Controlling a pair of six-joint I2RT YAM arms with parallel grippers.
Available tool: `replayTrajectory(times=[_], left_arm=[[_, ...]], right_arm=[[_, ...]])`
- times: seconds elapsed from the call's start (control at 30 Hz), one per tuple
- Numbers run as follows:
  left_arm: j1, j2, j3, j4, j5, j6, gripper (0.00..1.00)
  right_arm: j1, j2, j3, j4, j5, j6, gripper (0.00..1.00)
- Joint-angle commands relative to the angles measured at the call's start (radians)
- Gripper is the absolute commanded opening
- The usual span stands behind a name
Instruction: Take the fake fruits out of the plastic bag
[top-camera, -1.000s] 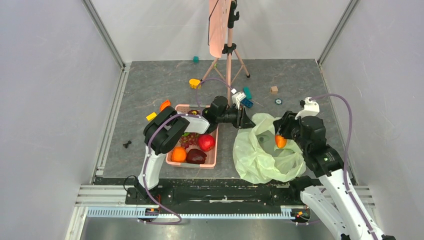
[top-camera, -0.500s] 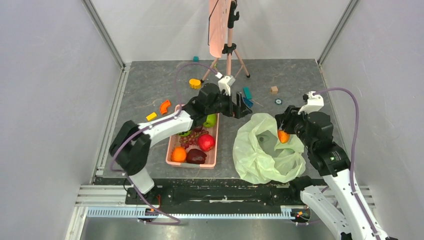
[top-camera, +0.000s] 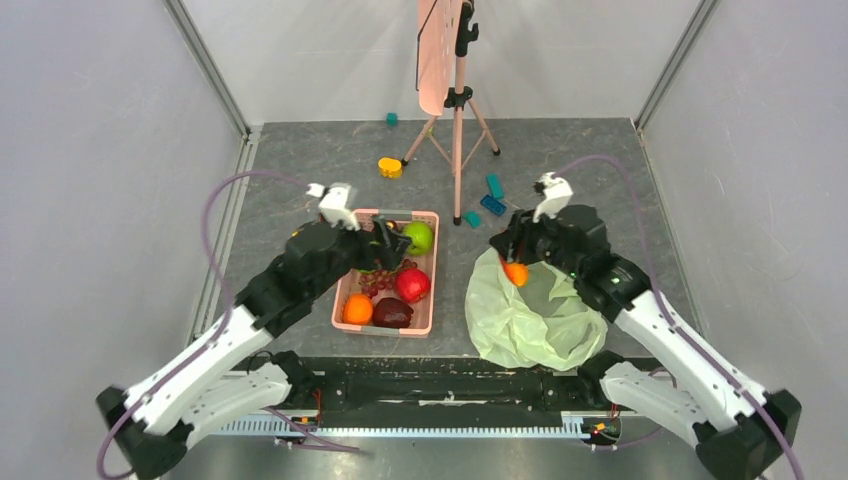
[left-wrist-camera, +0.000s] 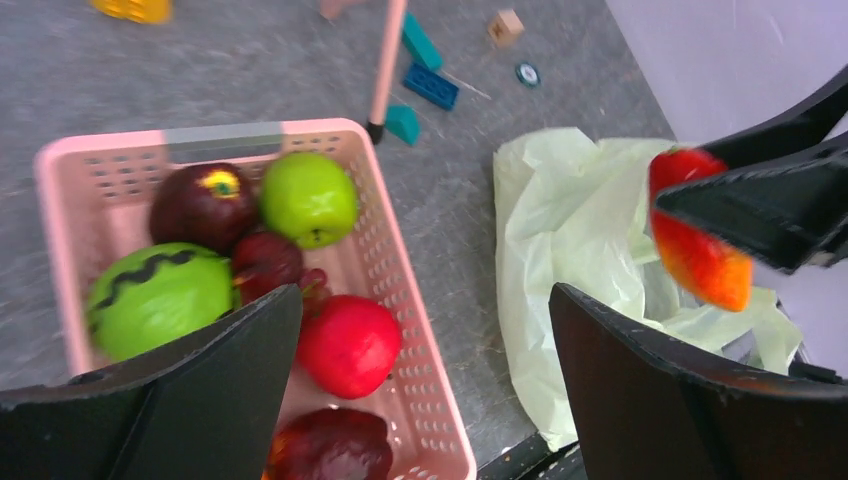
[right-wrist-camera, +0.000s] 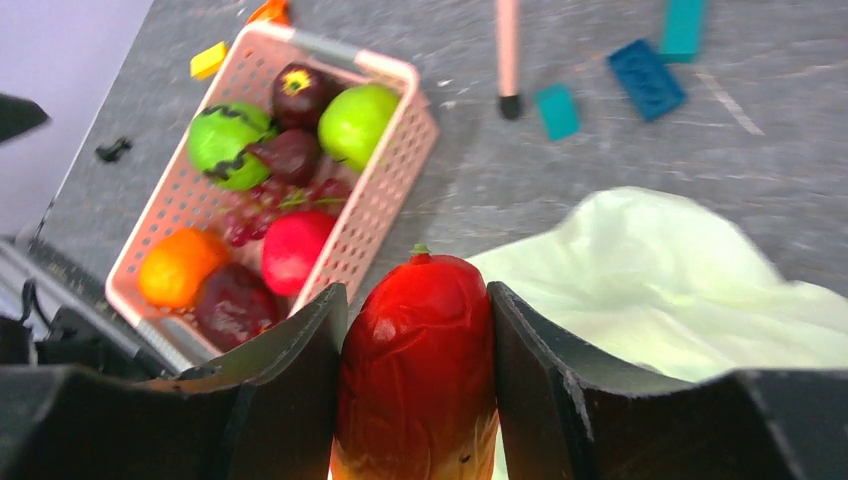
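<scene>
My right gripper is shut on an orange-red oblong fruit, held above the far left edge of the pale-green plastic bag. The bag lies crumpled on the floor right of the pink basket. In the basket lie a green apple, a red apple, a green ball with a zigzag band and an orange. My left gripper hangs open and empty over the basket.
Dark maroon fruits and purple grapes share the basket. A pink tripod stand rises behind it. Small blocks lie on the floor: yellow, teal, blue. Grey walls close in both sides.
My left gripper opened and drew back from beside the bag to over the basket. The right gripper carried the oblong fruit leftward, from above the bag's mouth to its left edge.
</scene>
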Motion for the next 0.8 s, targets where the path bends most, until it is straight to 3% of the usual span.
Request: replayTrajectory(times=[0.0, 0.27, 0.53, 0.77], left_arm=[[0.005, -0.209, -0.019, -0.233, -0.197, 0.041, 1.00], [0.005, -0.425, -0.057, -0.405, -0.307, -0.009, 1.00], [0.005, -0.536, -0.066, -0.484, -0.329, -0.022, 1.00], [0.005, -0.590, -0.081, -0.522, -0.349, -0.030, 1.00]], right_arm=[[0.153, 0.113, 0.059, 0.156, 0.041, 0.045, 0.42], [0.397, 0.437, 0.166, 0.320, 0.113, 0.093, 0.42], [0.483, 0.727, 0.312, 0.417, 0.093, 0.060, 0.45], [0.530, 0.905, 0.433, 0.406, 0.075, -0.042, 0.54]])
